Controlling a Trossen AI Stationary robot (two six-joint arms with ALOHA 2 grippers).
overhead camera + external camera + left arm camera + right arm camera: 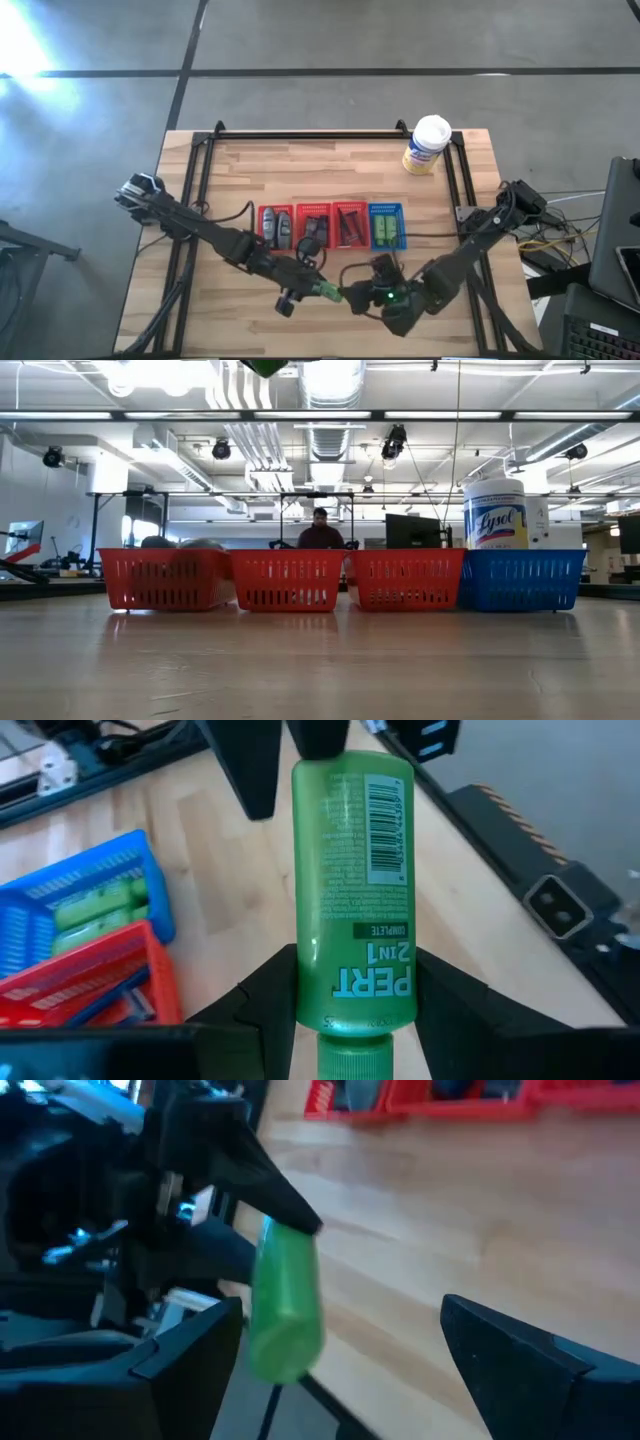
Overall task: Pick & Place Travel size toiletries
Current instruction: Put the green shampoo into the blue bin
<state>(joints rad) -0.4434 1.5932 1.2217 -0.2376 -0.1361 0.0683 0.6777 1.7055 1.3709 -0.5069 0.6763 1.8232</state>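
My left gripper (303, 290) is shut on a bright green tube (328, 291), which it holds above the table's near middle. The tube fills the left wrist view (352, 880), with its cap at the bottom edge. My right gripper (352, 297) is open and faces the tube's free end. In the right wrist view its fingers (200, 1345) stand on either side of the tube (285, 1300); whether they touch it I cannot tell. Farther back stand three red baskets and one blue basket. They hold grey bottles (276, 226), dark packets (313, 230), razors (348, 224) and green tubes (386, 232). My left gripper pinches the green tube by its two sides near the cap end (350, 1005) between its two fingers. The fingers come from the table's left and lie along the tube. The tube sticks out past the fingertips toward the table's right, lifted clear of the table.
The basket row (290, 580) crosses the table's middle, with the blue basket (520, 578) at its right end. A large white-lidded tub (428, 146) stands at the far right corner. A person (321, 532) is in the room behind. Bare wood lies in front of the baskets.
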